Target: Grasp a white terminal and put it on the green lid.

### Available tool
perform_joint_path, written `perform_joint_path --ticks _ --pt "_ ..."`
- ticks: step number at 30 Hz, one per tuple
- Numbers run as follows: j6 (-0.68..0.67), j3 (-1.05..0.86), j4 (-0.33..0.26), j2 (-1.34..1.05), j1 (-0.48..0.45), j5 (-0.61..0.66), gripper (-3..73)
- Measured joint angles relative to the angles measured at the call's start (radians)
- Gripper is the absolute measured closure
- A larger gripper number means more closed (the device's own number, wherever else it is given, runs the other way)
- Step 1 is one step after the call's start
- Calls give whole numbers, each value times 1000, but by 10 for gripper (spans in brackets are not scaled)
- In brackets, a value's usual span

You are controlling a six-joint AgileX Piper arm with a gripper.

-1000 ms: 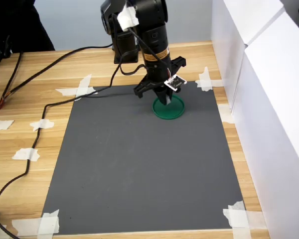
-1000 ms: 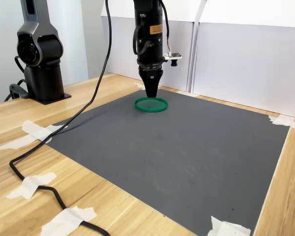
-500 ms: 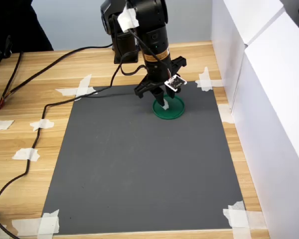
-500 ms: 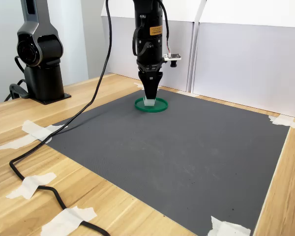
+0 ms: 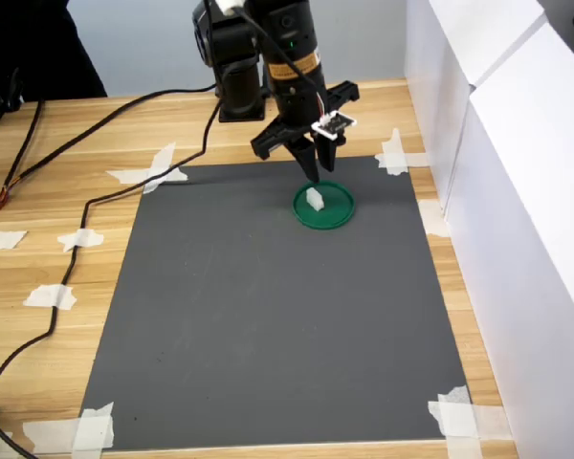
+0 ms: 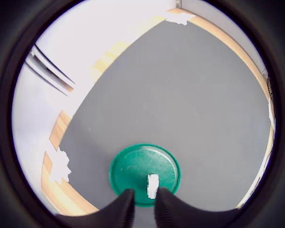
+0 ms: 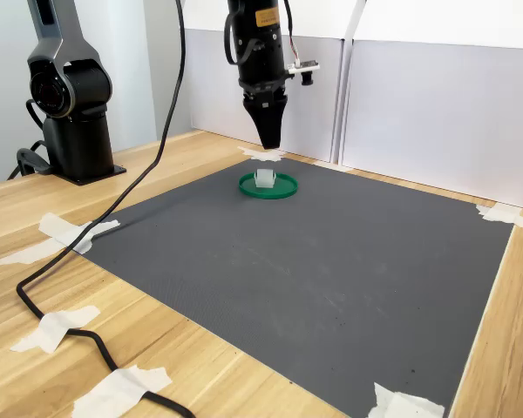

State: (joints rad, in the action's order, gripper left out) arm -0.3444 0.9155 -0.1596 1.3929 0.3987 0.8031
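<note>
The green lid [image 5: 338, 216] lies near the far edge of the grey mat [image 5: 268, 316] in both exterior views. The white terminal [image 5: 314, 200] rests on the lid, free of the gripper. It also shows on the green lid [image 7: 284, 190] as the white terminal [image 7: 264, 178] in the second exterior view. My gripper [image 5: 313, 172] hangs just above it, pointing down, with nothing held. In the wrist view the two fingertips [image 6: 126, 202] stand slightly apart, the gripper [image 6: 145, 206] open over the terminal [image 6: 153, 185] on the lid [image 6: 133, 166].
White panels [image 5: 517, 191] wall off the first exterior view's right side. A black cable [image 5: 96, 201] runs across the wooden table [image 5: 67, 143] on its left, among white tape scraps [image 5: 153, 172]. Another arm's black base [image 7: 70, 96] stands at the second exterior view's left.
The gripper let go of the white terminal on the green lid and rose straight up; the terminal now sits alone on the lid.
</note>
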Motion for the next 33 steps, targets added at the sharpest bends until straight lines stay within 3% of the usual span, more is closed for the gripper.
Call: perform_joint_path --ticks 2,6,11,18,25,28,33 --pt "24 0 -3 -50 0 -1 668" --pt "40 -2 -1 -157 -12 -1 704" --pt "42 -77 6 -298 -157 -56 711" --pt "43 -334 102 -571 -373 -387 711" --pt "43 -664 68 -870 -417 -822 711" --pt "43 -778 57 -972 -418 -906 711" --pt "41 -898 54 -1116 -418 -930 711"
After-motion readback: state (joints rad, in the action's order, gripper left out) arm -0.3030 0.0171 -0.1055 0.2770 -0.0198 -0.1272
